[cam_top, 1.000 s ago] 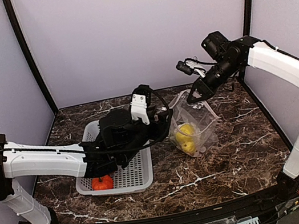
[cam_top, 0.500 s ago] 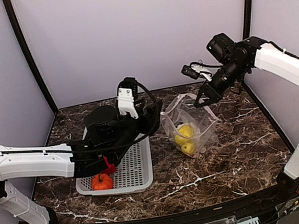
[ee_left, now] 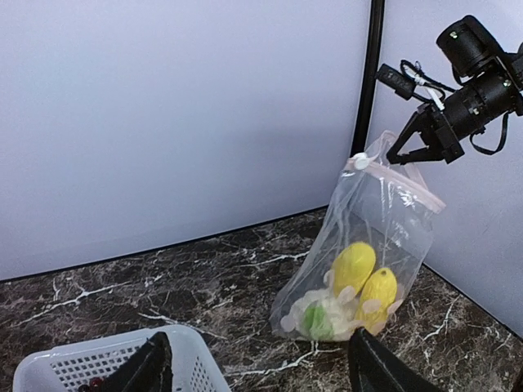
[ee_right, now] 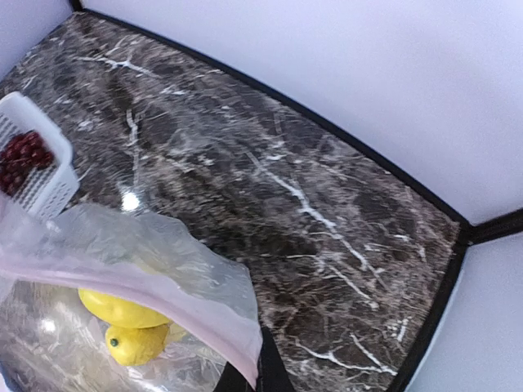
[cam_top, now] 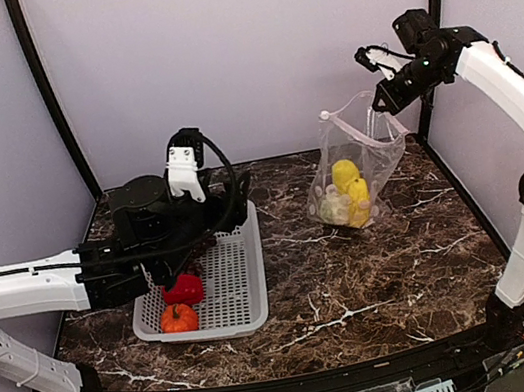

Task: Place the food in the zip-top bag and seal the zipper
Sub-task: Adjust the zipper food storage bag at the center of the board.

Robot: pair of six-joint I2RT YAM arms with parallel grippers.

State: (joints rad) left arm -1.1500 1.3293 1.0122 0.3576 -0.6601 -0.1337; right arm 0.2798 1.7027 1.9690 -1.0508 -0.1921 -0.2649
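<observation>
Your zip-top bag (cam_top: 355, 161) hangs to the right of the white basket (cam_top: 241, 296), well apart from it. It is held up by the rim of its mouth, and its lower end is down at the marble table (cam_top: 388, 275); whether it rests there you cannot tell. The bag is clear and crinkly, pulled into a long sack that narrows toward the top. The zipper (ee_left: 406, 182) shows as a thin pink strip slanting across the bag's mouth.

Through the plastic you see two yellow pieces (cam_top: 349, 181) side by side. The white cauliflower (cam_top: 334, 210) sits low on the side facing the basket, and a small green piece (ee_left: 315, 323) is pressed against it.

The right gripper (cam_top: 377, 107) is high above the bag, farther from the basket than the bag is. Its jaws are clamped together on the bag's upper edge by the zipper.

The left gripper (cam_top: 239, 192) hovers over the basket's far right corner with its fingers (ee_left: 154, 369) spread wide and nothing between them.

Inside the basket, the red pepper (cam_top: 185, 289) and the orange fruit (cam_top: 178, 318) lie touching at the near left end. The dark grapes (ee_right: 22, 158) sit in a far corner.
</observation>
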